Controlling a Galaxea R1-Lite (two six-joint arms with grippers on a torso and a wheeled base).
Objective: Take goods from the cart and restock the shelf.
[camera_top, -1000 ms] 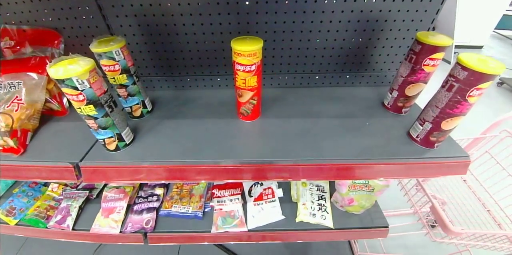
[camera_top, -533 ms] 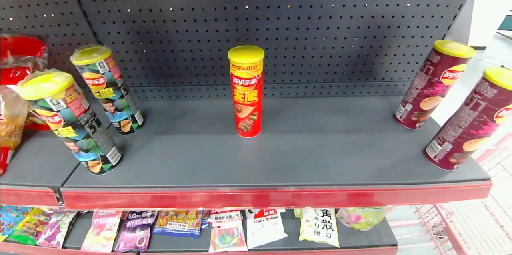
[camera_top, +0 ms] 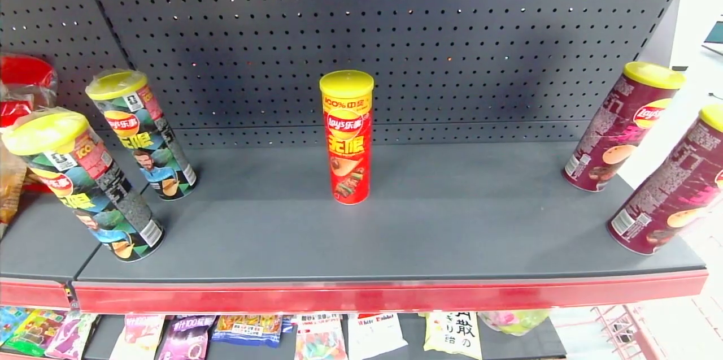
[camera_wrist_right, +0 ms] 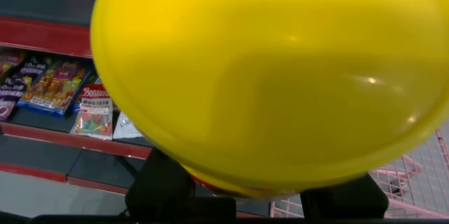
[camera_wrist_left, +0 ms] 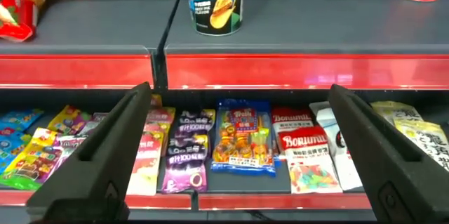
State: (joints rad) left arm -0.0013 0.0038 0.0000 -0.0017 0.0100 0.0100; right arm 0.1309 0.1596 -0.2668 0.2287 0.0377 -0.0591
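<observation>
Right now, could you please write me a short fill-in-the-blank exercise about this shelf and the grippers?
The red can stands in the ___ of the top shelf.
At its right end stand ___ maroon cans.
The left gripper is ___, holding nothing.
The right gripper grips a can whose lid is ___.
Missing: middle; two; open; yellow.

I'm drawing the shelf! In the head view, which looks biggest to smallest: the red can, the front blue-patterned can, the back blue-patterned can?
1. Front blue-patterned can: largest, but nearest the camera.
2. Back blue-patterned can and red can: about alike, so unranked.
</observation>
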